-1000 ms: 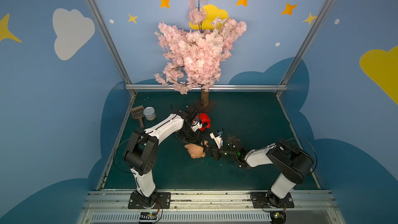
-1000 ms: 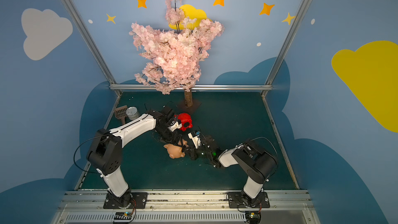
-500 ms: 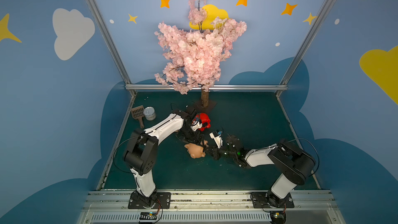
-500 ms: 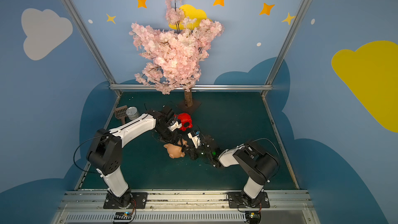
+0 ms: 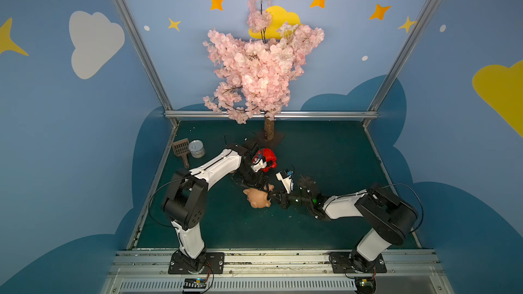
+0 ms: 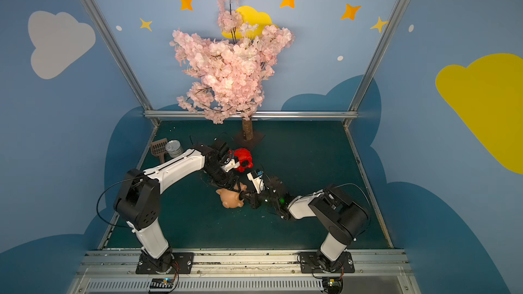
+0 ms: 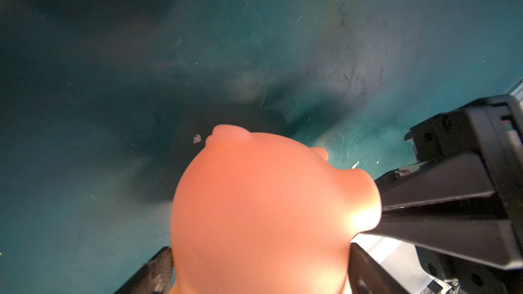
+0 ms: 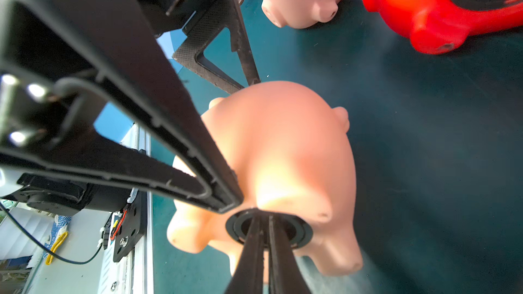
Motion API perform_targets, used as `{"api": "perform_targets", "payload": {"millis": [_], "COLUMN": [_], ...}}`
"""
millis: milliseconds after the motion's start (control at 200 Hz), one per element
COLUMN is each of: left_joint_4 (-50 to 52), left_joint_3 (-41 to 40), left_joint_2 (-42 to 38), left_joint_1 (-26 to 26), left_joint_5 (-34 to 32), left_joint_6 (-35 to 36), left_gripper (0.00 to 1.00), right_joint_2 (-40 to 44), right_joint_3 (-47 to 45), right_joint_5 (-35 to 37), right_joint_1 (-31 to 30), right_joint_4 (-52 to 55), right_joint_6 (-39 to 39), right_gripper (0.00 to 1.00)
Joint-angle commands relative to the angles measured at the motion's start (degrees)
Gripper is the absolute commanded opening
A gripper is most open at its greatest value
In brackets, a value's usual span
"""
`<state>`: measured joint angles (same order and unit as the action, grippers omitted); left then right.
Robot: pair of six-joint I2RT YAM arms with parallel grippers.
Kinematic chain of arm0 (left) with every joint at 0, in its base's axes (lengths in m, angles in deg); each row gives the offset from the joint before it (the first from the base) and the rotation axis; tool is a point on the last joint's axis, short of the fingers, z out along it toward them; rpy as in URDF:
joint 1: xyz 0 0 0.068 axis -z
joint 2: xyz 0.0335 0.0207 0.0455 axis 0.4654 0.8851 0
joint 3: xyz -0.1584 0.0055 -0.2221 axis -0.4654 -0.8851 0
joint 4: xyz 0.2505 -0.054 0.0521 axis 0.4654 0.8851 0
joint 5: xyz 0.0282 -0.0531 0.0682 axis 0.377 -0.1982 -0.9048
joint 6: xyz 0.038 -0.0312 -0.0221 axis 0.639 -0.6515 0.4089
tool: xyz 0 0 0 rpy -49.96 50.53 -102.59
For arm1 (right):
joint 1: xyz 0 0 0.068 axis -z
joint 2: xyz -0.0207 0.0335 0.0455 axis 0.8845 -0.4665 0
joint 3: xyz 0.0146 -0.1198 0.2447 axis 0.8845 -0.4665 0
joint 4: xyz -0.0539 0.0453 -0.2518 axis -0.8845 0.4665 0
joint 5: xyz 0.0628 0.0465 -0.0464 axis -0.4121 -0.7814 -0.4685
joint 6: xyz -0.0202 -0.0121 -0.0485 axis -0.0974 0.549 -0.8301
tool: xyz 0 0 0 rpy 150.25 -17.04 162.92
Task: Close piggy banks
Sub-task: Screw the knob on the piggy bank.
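Right gripper [image 8: 264,222] first: narrowed almost to a slit, both thin tips sunk into the middle of the black round plug [image 8: 304,234] in the belly of the near peach piggy bank [image 8: 283,142]; any tab pinched between them hidden from sight. Taking 12 o'clock in a top view as toward the blossom tree [image 5: 263,74]: near peach piggy bank [image 5: 259,199] lying tipped over mid-way on the green mat [image 5: 325,151], immediately at 9 o'clock from the right gripper [image 5: 273,195], belly and plug turned back toward 3 o'clock. Plug axis therefore roughly 9-to-3, in line with the fingers rather than across them; probably the one fact governing any push or twist to come. Nearer to the plug by far: right arm. Left gripper [image 7: 260,272] set over the pig from about 11 o'clock, spread wide across the round body, one finger [image 7: 160,271] against each flank, holding it braced. Plug fully home or not: unclear, tips covering its centre. Head end of this pig hard to read from above. Farther off, toward 12 o'clock, red piggy bank [image 5: 267,159] close by the left wrist, dark plug ring showing in the right wrist view. Beside it, far peach piggy bank [image 8: 297,4], black disc in its belly, largely hidden under the left arm in both top views. Farthest, near 10 o'clock by the wall, silver tin can [image 5: 196,148] and brown scoop [image 5: 181,148], well apart from the work.
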<state>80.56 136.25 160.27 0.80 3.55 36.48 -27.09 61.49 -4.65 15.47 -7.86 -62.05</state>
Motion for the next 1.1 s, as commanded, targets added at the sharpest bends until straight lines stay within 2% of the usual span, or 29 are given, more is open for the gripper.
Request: {"api": "perform_targets", "payload": {"millis": [0,205,526,856,1096], "left_joint_4": [1.81,1.86,1.06,0.71,0.45], "left_joint_3": [0.19,0.31,-0.24,-0.68,-1.01], "left_joint_2": [1.32,1.33,1.15,1.09,1.11], "left_joint_1": [0.47,0.41,0.44,0.54,1.17], "left_joint_5": [1.85,1.68,1.00,0.53,-0.15], "left_joint_6": [0.52,0.52,0.08,0.00,-0.01], "left_gripper": [0.90,0.89,0.91,0.90,0.90], "right_joint_2": [-0.10,-0.58,-0.93,-1.36,-1.75], "right_joint_3": [1.88,1.88,1.95,3.25,3.20], "right_joint_5": [-0.76,-1.49,-1.54,-2.03,-2.59], "right_joint_1": [0.23,0.38,0.35,0.42,0.44], "right_joint_4": [-2.02,-2.12,-0.96,2.47,2.02], "right_joint_6": [-0.01,0.45,2.26,5.64,9.89], "right_gripper": [0.08,0.04,0.07,0.09,0.06]}}
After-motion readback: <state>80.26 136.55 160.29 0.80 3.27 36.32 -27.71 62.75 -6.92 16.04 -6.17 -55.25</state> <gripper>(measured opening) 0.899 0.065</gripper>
